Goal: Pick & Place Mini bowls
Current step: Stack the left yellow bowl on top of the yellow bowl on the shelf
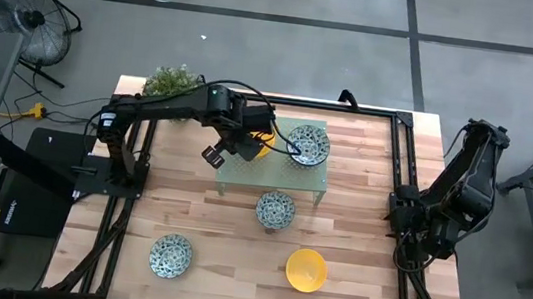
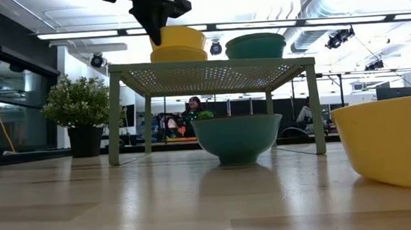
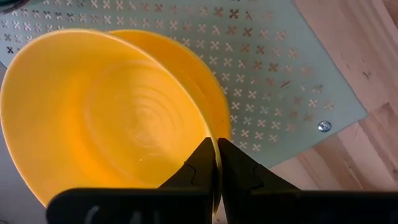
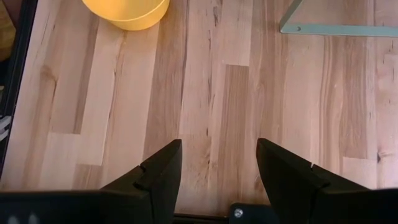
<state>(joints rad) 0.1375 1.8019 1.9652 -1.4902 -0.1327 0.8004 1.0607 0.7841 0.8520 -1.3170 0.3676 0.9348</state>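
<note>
Left gripper (image 3: 214, 163): fingers pinched on the rim of the upper yellow bowl (image 3: 118, 118), nested in a second yellow bowl (image 3: 208, 87) on the green stand (image 3: 280, 74).
Step advice: release only once seated level.
Right gripper (image 4: 217, 165): fingers apart, empty, parked at the table's right side.

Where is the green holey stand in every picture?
High view: stand mid-table, left gripper above.
Low view: stand centre, bowls on top.
Left wrist view: stand under yellow bowl.
Right wrist view: stand's corner only.
Shared landmark: wooden table.
</note>
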